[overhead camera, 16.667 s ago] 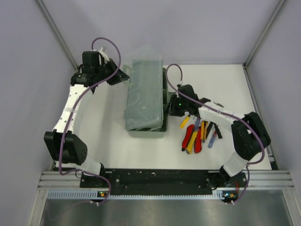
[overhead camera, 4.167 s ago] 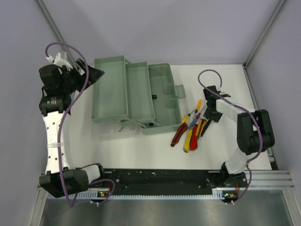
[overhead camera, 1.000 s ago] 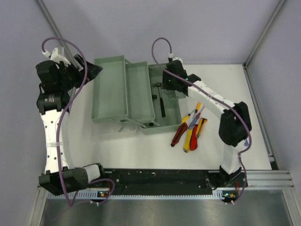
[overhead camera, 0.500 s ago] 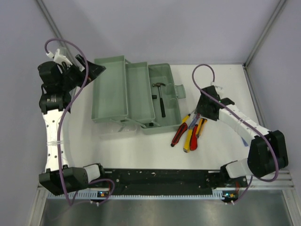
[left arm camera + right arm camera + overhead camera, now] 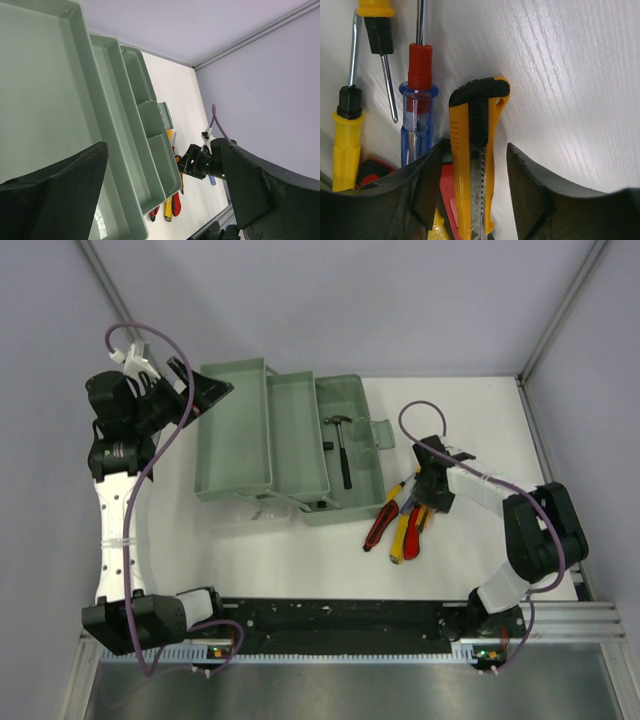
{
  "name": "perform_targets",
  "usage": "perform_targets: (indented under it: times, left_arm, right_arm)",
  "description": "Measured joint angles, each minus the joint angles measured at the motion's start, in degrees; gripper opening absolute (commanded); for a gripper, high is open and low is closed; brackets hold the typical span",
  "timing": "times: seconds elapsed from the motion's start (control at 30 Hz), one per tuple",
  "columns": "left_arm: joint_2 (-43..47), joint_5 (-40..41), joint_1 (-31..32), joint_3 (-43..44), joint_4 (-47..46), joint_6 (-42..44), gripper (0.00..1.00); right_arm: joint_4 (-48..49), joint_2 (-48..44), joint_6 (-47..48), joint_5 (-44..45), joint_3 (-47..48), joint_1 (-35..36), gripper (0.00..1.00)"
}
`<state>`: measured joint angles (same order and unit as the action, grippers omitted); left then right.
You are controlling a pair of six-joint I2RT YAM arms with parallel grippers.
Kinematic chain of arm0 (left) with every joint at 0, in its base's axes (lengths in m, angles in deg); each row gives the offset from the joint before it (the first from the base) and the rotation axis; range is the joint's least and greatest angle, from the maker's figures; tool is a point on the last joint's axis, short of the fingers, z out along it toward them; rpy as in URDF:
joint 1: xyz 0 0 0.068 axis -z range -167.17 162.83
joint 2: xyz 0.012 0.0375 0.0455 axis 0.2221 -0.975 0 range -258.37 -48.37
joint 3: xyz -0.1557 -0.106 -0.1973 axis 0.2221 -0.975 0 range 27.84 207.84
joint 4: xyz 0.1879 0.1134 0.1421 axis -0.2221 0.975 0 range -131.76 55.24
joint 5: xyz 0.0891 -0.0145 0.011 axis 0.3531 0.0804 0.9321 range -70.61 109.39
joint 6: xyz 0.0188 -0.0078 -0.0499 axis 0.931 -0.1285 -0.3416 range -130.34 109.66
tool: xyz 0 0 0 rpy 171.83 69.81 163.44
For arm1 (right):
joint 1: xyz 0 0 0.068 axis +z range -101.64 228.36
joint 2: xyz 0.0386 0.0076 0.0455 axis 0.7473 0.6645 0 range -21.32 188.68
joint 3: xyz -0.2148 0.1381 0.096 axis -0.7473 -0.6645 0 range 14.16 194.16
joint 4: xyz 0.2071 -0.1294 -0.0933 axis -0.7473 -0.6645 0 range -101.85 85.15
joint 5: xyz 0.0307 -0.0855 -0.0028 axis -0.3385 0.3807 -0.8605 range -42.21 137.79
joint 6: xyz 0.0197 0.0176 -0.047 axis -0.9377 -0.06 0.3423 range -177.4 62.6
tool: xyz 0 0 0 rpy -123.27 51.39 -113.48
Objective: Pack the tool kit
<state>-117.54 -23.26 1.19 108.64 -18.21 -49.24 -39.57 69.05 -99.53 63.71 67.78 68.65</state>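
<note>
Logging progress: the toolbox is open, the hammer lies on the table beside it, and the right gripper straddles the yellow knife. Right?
Not quite. The hammer lies inside the open toolbox, in its rightmost compartment, not on the table; the top view shows it. The right gripper does straddle the yellow knife, jaws apart.

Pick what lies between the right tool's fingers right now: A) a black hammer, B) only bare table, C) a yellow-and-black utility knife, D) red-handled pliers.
C: the right wrist view shows the yellow-and-black utility knife lying lengthwise between the parted fingers of the right tool, not clamped, while the black hammer sits inside the grey-green plastic toolbox.
</note>
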Motion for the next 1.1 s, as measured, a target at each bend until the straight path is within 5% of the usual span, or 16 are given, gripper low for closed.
perform_targets:
  times: [0.2,0.3,0.73,1.1]
  left_arm:
    - [0.42,0.02,0.00,-0.35,0.11,0.09,0.98]
    - [0.42,0.07,0.00,-0.35,0.17,0.31,0.98]
    - [0.42,0.68,0.00,-0.35,0.90,1.49,0.98]
    - [0.42,1.57,0.00,-0.35,1.40,1.79,0.97]
  right_arm:
    - [2.01,1.79,-0.66,-0.20,-0.11,-0.35,0.22]
    - [2.29,1.75,-0.74,0.15,-0.15,-0.35,0.18]
    - [1.14,-5.77,1.40,1.29,1.31,-0.31,0.17]
    - [2.78,-5.88,8.46,-0.04,24.81,13.64,0.17]
